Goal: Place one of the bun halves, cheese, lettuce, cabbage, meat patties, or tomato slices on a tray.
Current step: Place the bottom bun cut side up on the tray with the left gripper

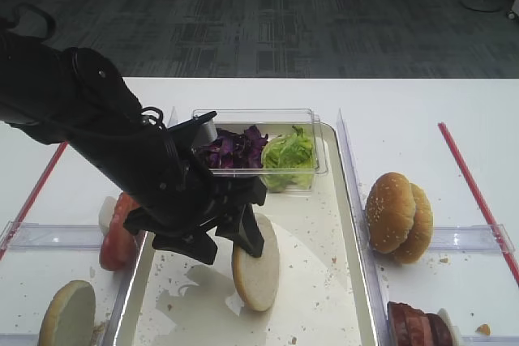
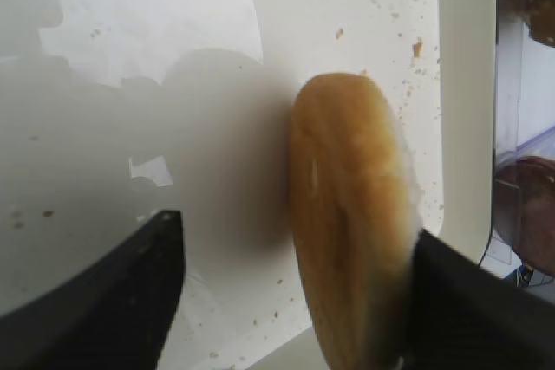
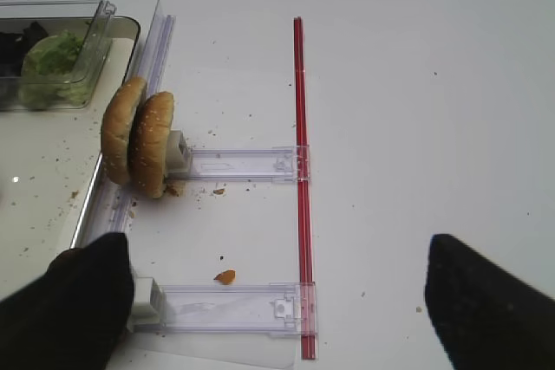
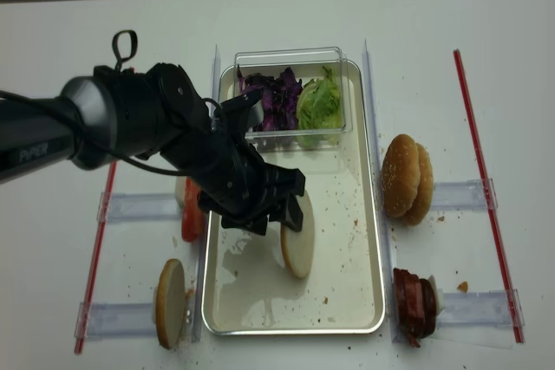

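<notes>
My left claw [image 4: 260,214] over a bun half [image 4: 297,236] on the tray [image 4: 360,240]

The flat bun half, pale-faced with a thin tan crust, stood on edge on the crumb-speckled tray. My arm reached in from the left, claw tipped down, jaws spread wide around the bun; one finger [image 2: 473,301] touched its pale face, the other stood clear of the crust. A clear box [image 4: 295,97] of purple cabbage [image 4: 273,97] and frilly lettuce [image 4: 318,101] sat behind.

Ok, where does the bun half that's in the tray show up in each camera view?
Exterior high: bun half, lower centre, on edge in the tray.
Right wrist: not in it.
Left wrist: centre-right, filling part of the frame.
Realsense: centre, below the clear box.
Shared landmark: the tray's crumb-speckled floor.
</notes>
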